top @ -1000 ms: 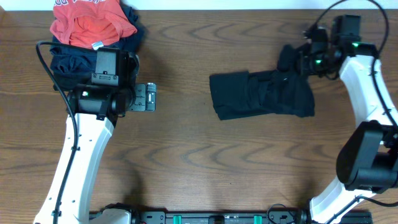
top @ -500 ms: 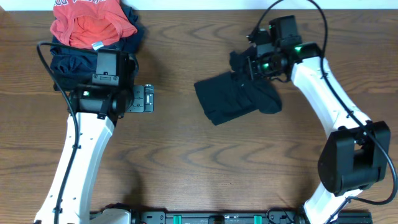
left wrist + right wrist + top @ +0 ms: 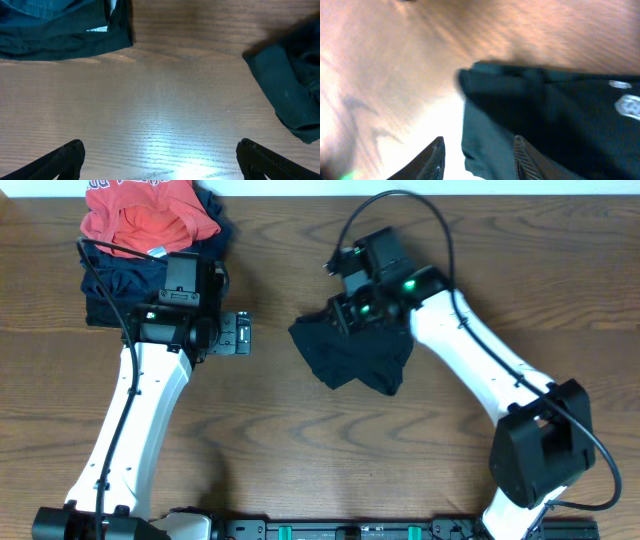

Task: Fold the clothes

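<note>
Black shirt (image 3: 350, 360): upper edge hidden beneath right jaws from overhead; cropped at right and bottom edges in right wrist view, motion-blurred, white lettering (image 3: 629, 106) unreadable. Left jaws: tips only in left wrist view, remainder cropped below. Navy garments (image 3: 105, 290): partly hidden under left arm (image 3: 135, 410) and red-orange shirt (image 3: 140, 215), latter cropped at top.

The black shirt (image 3: 555, 115) sits between the two fingers (image 3: 434, 159) and spreads past them to the right. The table (image 3: 385, 65) is blurry.
</note>
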Action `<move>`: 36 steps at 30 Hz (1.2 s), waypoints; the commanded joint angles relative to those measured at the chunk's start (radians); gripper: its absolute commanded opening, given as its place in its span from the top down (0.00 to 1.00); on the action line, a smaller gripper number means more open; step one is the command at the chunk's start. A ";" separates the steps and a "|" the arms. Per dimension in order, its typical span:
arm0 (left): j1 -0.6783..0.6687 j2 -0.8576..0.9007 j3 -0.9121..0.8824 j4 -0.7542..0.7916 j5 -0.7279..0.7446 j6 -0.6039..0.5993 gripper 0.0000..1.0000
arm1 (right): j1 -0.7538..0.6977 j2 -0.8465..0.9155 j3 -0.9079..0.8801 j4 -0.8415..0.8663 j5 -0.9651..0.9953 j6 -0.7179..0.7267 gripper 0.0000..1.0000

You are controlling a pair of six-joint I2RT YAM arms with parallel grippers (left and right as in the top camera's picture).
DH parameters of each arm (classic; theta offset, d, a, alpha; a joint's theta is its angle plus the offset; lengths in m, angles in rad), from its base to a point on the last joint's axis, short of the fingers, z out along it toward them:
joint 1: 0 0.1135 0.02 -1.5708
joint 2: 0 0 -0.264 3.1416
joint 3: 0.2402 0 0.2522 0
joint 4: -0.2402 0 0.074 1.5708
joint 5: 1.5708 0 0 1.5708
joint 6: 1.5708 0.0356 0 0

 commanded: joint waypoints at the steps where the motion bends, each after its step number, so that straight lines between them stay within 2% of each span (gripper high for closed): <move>1: 0.007 0.000 -0.008 0.005 -0.016 -0.010 0.02 | 0.025 -0.012 0.018 0.004 -0.012 0.012 0.57; 7: 0.007 0.000 -0.008 -0.007 -0.015 -0.010 0.02 | -0.034 -0.047 0.035 -0.004 0.000 -0.010 0.56; 10: 0.007 0.000 -0.008 -0.011 -0.015 -0.010 0.02 | -0.095 -0.057 0.035 -0.016 0.044 -0.035 0.48; 13: 0.007 0.000 -0.008 -0.007 -0.015 -0.010 0.02 | -0.143 -0.047 0.027 -0.021 0.047 -0.098 0.45; 17: 0.007 0.000 -0.008 -0.008 -0.015 -0.010 0.02 | -0.193 -0.002 0.007 -0.055 -0.011 -0.159 0.41; 22: 0.007 0.000 -0.008 -0.008 -0.015 -0.010 0.02 | -0.232 0.067 0.006 -0.110 -0.065 -0.194 0.29; 28: 0.007 0.000 -0.008 -0.008 -0.015 -0.010 0.02 | -0.261 0.127 0.006 -0.121 -0.160 -0.228 0.27; 30: 0.007 0.000 -0.008 -0.008 -0.015 -0.010 0.02 | -0.264 0.135 0.006 -0.134 -0.177 -0.236 0.32; 32: 0.007 0.000 -0.008 -0.008 -0.015 -0.010 0.02 | -0.264 0.138 0.006 -0.142 -0.179 -0.247 0.43; 33: 0.007 0.000 -0.008 -0.008 -0.015 -0.009 0.02 | -0.264 0.138 0.006 -0.144 -0.180 -0.247 0.64; 34: 0.007 0.000 -0.008 -0.008 -0.015 -0.009 0.02 | -0.264 0.138 0.006 -0.147 -0.185 -0.248 0.80; 35: 0.007 0.000 -0.008 -0.007 -0.015 -0.009 0.02 | -0.264 0.138 0.006 -0.154 -0.192 -0.255 0.87; 36: 0.007 0.000 -0.008 -0.007 -0.015 -0.009 0.02 | -0.264 0.138 0.006 -0.160 -0.192 -0.255 0.91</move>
